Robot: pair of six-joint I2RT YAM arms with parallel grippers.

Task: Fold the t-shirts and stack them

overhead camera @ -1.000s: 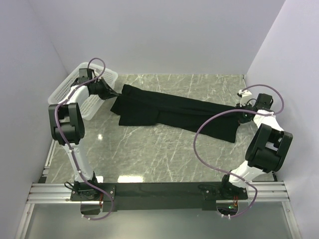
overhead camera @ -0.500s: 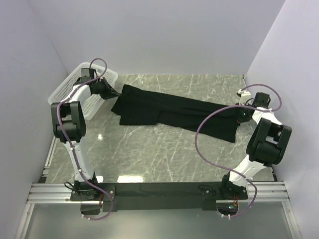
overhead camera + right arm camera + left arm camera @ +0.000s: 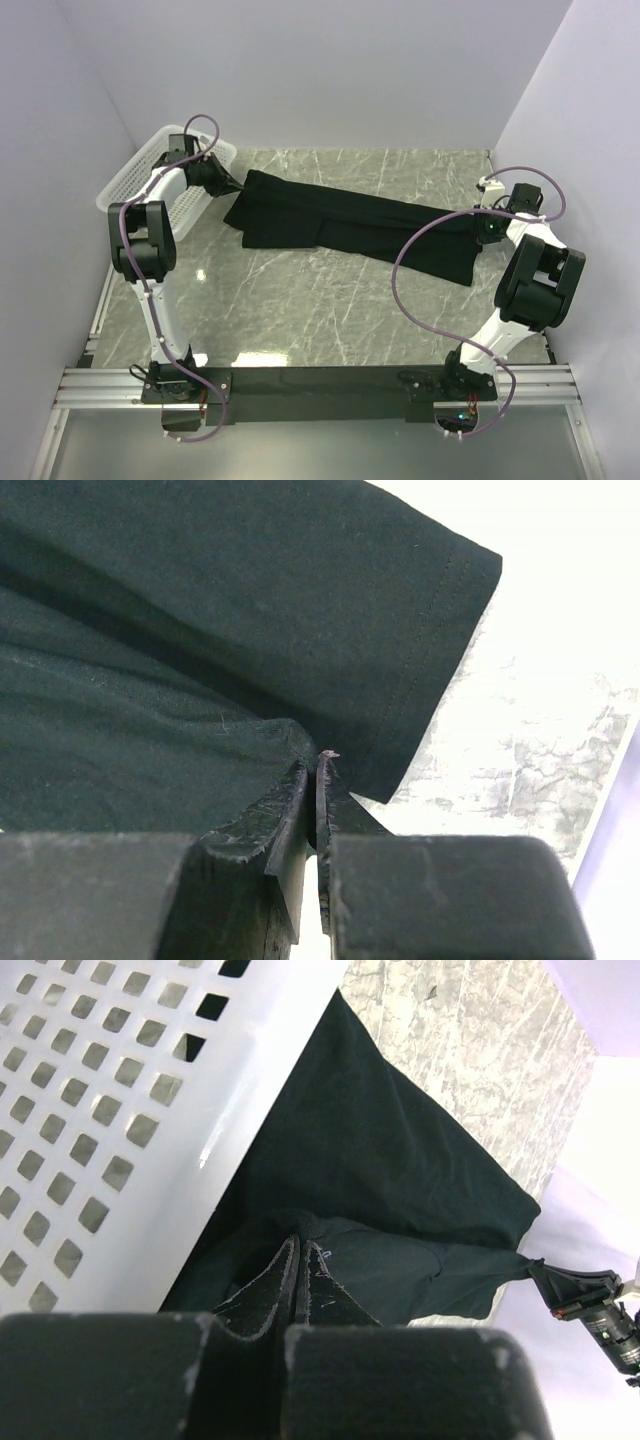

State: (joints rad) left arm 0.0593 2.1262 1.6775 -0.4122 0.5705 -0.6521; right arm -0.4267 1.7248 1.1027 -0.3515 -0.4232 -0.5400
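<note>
Soft, limp and light, the shirt (image 3: 330,220) likely handles best by its ends, where left gripper (image 3: 303,1250) and right gripper (image 3: 313,765) pinch it.

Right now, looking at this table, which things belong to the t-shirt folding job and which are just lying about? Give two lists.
Belongs to the job:
- black t-shirt, stretched across the table
- left arm's jaws and right arm's jaws, each pinching one end of it

Just lying about:
- white mesh basket, at the far left, beside the shirt
</note>
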